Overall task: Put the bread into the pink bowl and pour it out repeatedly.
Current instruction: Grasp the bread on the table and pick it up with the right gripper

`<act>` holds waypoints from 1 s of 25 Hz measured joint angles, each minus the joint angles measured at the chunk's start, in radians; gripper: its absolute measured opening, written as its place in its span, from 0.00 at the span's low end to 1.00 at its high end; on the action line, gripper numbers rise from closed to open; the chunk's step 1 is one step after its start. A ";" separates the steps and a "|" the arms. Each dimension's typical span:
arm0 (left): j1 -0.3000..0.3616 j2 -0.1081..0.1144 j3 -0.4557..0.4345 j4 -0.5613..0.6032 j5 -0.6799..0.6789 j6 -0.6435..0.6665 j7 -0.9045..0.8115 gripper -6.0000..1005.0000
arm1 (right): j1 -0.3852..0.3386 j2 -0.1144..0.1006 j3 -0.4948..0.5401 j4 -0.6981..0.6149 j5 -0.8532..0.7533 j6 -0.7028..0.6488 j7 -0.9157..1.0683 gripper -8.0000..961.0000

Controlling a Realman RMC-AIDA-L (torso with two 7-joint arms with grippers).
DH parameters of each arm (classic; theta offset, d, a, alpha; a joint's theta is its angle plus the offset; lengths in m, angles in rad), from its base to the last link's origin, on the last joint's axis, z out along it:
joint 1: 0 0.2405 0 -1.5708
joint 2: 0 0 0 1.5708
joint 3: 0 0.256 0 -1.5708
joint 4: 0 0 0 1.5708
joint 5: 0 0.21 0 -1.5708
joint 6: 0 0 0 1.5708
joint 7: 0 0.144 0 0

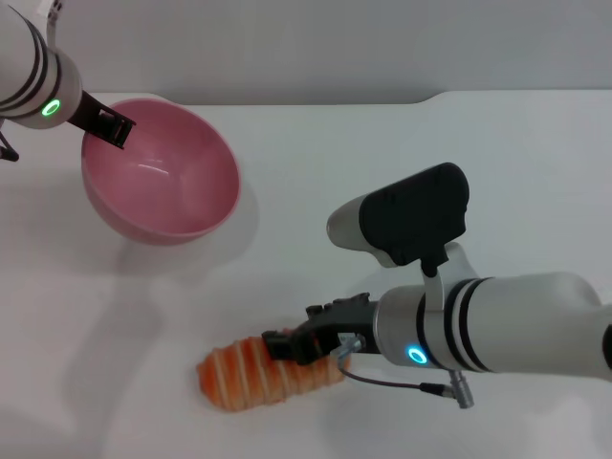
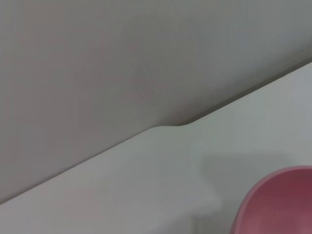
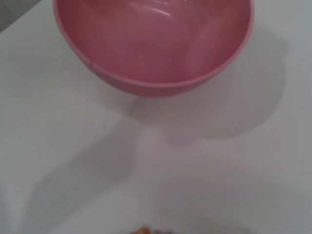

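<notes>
The pink bowl [image 1: 163,177] hangs tilted at the back left, its opening turned toward the table's middle, and it is empty. My left gripper [image 1: 112,125] is shut on its far-left rim. The bowl's edge shows in the left wrist view [image 2: 282,204], and its inside shows in the right wrist view [image 3: 156,48]. The bread [image 1: 244,375], orange with pale stripes, lies on the white table at the front. My right gripper [image 1: 304,346] is down on the bread's right half. A sliver of the bread shows in the right wrist view [image 3: 143,230].
The white table [image 1: 382,153] has a stepped back edge against a grey wall [image 2: 122,58]. My right arm's forearm [image 1: 497,325] fills the front right. The bowl casts a shadow [image 1: 182,258] on the table between it and the bread.
</notes>
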 joint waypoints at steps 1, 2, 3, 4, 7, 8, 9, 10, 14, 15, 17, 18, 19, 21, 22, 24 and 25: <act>0.001 0.000 0.000 0.000 0.000 0.000 0.000 0.05 | 0.006 0.000 -0.002 0.009 0.012 -0.003 -0.001 0.69; 0.001 0.000 0.000 0.000 0.000 0.000 0.000 0.05 | 0.010 0.000 -0.004 0.016 0.020 -0.006 -0.001 0.69; 0.001 0.000 0.000 0.000 0.000 0.000 0.000 0.05 | 0.013 0.000 -0.006 0.025 0.025 -0.008 -0.001 0.69; 0.001 0.000 0.000 0.000 0.000 0.000 0.000 0.05 | 0.015 0.000 -0.009 0.032 0.028 -0.012 -0.002 0.69; 0.000 0.000 0.003 0.000 0.000 0.000 0.001 0.05 | 0.030 0.001 -0.019 0.059 0.047 -0.026 -0.002 0.69; 0.000 0.000 0.004 0.000 0.000 0.000 0.001 0.05 | 0.037 0.001 -0.022 0.070 0.060 -0.031 -0.002 0.69; 0.000 0.000 0.005 0.000 0.000 0.001 0.001 0.05 | 0.044 0.001 -0.024 0.083 0.072 -0.035 -0.002 0.69; 0.000 0.000 0.005 0.000 0.000 0.001 0.001 0.05 | 0.051 0.001 -0.024 0.094 0.080 -0.036 -0.003 0.69; 0.000 0.000 0.006 0.000 0.000 0.001 0.001 0.05 | 0.071 0.002 -0.031 0.127 0.092 -0.038 -0.003 0.69; 0.000 0.000 0.006 0.001 0.000 0.001 0.001 0.05 | 0.072 0.002 -0.033 0.129 0.093 -0.038 -0.003 0.69; 0.000 0.000 0.006 0.001 0.000 0.001 0.001 0.05 | 0.072 0.001 -0.034 0.126 0.092 -0.037 -0.007 0.69; 0.001 0.000 0.006 0.001 0.000 0.001 0.003 0.05 | 0.073 0.000 -0.034 0.125 0.091 -0.034 -0.014 0.69; 0.001 0.000 0.005 0.001 0.000 0.002 0.006 0.05 | 0.074 0.000 -0.034 0.124 0.090 -0.032 -0.026 0.69; 0.001 0.000 0.003 0.000 0.000 0.002 0.011 0.05 | 0.078 -0.001 -0.034 0.125 0.090 -0.028 -0.045 0.69; 0.001 0.000 0.002 0.000 -0.001 0.002 0.012 0.05 | 0.078 -0.001 -0.035 0.126 0.090 -0.028 -0.048 0.67; 0.002 0.000 0.002 0.000 -0.001 0.002 0.012 0.05 | 0.076 -0.001 -0.035 0.121 0.087 -0.027 -0.052 0.62; 0.002 0.000 0.001 0.000 -0.001 0.003 0.012 0.05 | 0.074 -0.001 -0.035 0.115 0.084 -0.027 -0.053 0.60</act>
